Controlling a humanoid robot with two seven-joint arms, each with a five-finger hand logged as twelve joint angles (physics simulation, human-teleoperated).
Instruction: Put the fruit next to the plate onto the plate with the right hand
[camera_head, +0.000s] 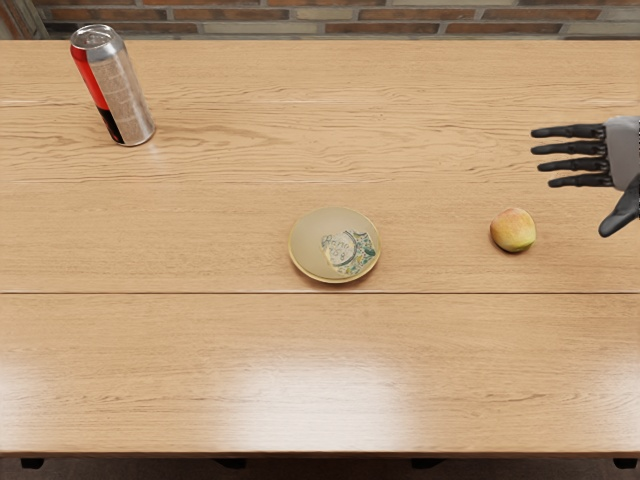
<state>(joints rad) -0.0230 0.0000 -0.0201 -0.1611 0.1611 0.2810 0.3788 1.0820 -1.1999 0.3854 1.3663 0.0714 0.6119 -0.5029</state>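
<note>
The reach appears only to be starting — the right hand (592, 165) hovers at the table's (200, 350) right edge, fingers (565, 150) stretched flat and spread, gripping nothing and touching nothing. The fruit (513, 230) sits on the wood below and left of it, well apart from the plate (305, 245). Next, by my reckoning: drop down over the fruit and close round it. A can (112, 85) stands far off.

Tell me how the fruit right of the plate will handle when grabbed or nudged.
The fruit looks round, so a nudge would probably roll it on the flat table. Its smooth skin may slip. Smaller than the right hand, likely light.
</note>
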